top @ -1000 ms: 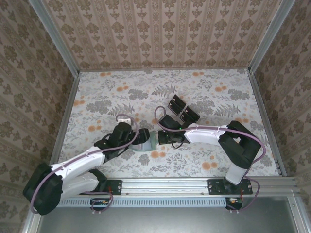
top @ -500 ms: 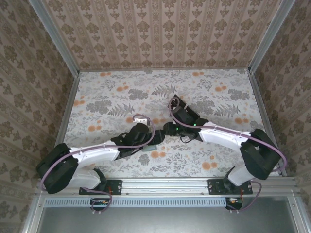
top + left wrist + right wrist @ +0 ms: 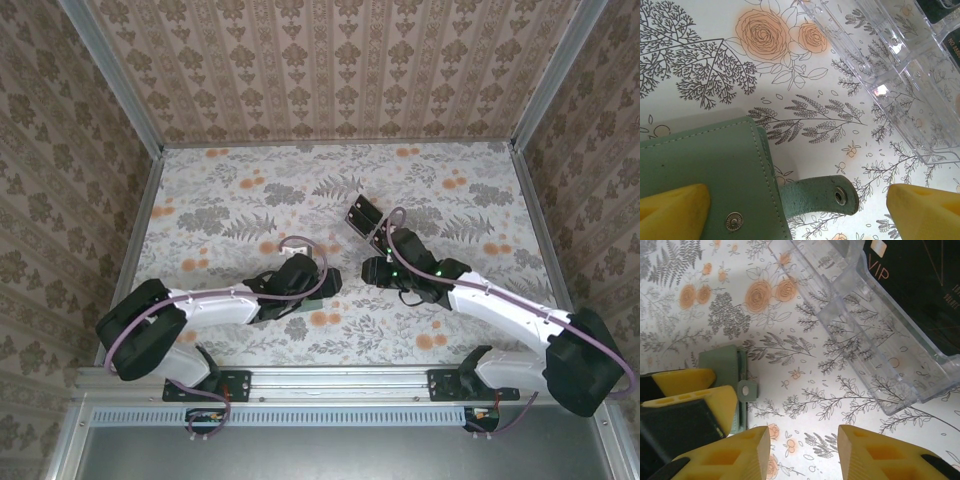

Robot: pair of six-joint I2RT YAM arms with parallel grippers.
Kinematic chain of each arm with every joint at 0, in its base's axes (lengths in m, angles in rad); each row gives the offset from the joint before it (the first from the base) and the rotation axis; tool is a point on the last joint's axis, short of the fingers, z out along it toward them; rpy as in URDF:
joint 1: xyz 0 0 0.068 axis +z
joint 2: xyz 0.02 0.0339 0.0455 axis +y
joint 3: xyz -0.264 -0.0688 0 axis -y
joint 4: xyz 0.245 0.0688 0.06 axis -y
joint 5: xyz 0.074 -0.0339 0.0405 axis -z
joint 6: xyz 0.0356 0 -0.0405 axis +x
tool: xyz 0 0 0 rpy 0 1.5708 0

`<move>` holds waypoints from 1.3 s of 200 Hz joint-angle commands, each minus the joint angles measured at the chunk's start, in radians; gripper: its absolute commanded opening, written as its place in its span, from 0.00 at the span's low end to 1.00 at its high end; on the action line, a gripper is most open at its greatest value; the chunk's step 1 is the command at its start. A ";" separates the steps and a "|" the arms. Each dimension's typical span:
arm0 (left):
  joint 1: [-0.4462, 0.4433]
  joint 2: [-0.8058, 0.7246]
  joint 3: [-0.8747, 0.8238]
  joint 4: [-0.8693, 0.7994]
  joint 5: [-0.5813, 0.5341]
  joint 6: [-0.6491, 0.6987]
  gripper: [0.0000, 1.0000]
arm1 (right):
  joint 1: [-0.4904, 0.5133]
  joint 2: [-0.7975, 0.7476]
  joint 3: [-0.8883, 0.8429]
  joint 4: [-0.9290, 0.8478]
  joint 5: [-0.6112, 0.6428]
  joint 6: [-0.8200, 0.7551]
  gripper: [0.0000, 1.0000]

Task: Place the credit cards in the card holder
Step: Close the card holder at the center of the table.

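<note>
Wallet (image 3: 705, 175) lies folded on the table (image 3: 700, 50), directly under my left claw (image 3: 798, 205), which gapes wide and grips nothing. Its loose snap tab (image 3: 820, 192) points toward my right claw (image 3: 804, 440), partly open and empty, just beside it; left is nearer.

Floral-print table (image 3: 220, 200), grey ferns and orange roses. Lying flat toward the near edge: a sage-green card holder (image 3: 710, 165), snap tab unfastened. Near it but apart, farther back: a clear plastic stand (image 3: 875, 350).
</note>
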 commanded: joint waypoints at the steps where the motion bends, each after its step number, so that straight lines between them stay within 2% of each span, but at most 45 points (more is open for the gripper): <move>1: 0.016 -0.025 0.011 -0.053 -0.006 -0.025 1.00 | -0.003 -0.017 -0.029 0.041 -0.081 0.038 0.41; 27: 0.037 -0.075 -0.011 -0.062 -0.013 -0.029 1.00 | 0.012 0.002 -0.072 0.156 -0.156 0.083 0.38; 57: 0.074 -0.119 -0.040 -0.055 0.000 -0.038 1.00 | 0.037 0.043 -0.140 0.348 -0.213 0.161 0.23; 107: 0.139 -0.139 -0.062 -0.039 0.052 -0.031 1.00 | 0.156 0.187 -0.111 0.518 -0.203 0.199 0.10; 164: 0.236 -0.220 -0.068 -0.098 0.073 0.008 1.00 | 0.216 0.328 -0.005 0.536 -0.217 0.190 0.06; 216: 0.356 -0.304 0.013 -0.402 0.078 0.150 1.00 | 0.222 0.406 0.080 0.450 -0.217 0.154 0.02; 260: 0.395 -0.302 0.052 -0.565 0.081 0.229 1.00 | 0.223 0.463 0.099 0.424 -0.246 0.154 0.00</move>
